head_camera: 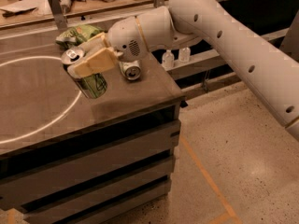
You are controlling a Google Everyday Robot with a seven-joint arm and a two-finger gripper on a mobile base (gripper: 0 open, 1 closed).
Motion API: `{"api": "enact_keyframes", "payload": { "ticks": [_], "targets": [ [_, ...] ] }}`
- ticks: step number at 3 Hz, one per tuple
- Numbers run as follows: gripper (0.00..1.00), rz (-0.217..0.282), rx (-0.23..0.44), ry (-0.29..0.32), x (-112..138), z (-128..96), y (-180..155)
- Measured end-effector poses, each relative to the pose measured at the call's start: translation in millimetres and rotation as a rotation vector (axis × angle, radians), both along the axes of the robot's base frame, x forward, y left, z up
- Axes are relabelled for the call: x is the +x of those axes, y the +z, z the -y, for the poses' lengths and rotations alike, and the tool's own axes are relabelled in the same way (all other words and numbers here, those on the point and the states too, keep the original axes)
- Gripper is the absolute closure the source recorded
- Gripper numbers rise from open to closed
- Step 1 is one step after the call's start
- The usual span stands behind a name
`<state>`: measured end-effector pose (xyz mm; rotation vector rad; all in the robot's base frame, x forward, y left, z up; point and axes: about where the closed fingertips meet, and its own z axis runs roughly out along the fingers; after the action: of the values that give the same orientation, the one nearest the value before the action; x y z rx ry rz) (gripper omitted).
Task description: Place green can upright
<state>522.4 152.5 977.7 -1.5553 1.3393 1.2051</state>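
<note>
The green can (89,81) is bright green with pale marks and a silver top with a pull tab. It is held nearly upright, slightly tilted, over the dark table (135,94) near its right part. My gripper (88,59) reaches in from the right and is shut on the green can around its upper half, one cream finger (93,63) across its front. I cannot tell if the can's bottom touches the tabletop.
A mostly white can (130,70) lies on its side just right of the gripper. A green snack bag (77,34) lies behind. A white circle line (56,120) is marked on the table. The table's right edge is close. Two small bottles (175,56) stand on a shelf beyond.
</note>
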Motion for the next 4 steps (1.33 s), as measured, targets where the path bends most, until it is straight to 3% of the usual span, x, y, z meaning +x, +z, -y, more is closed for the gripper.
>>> {"api": "enact_keyframes", "payload": {
  "ticks": [1, 4],
  "targets": [
    [1.00, -0.044, 0.044, -0.050, 4.9, 7.4, -18.7],
    [1.00, -0.003, 0.079, -0.079, 6.9, 10.5, -18.2]
  ]
}}
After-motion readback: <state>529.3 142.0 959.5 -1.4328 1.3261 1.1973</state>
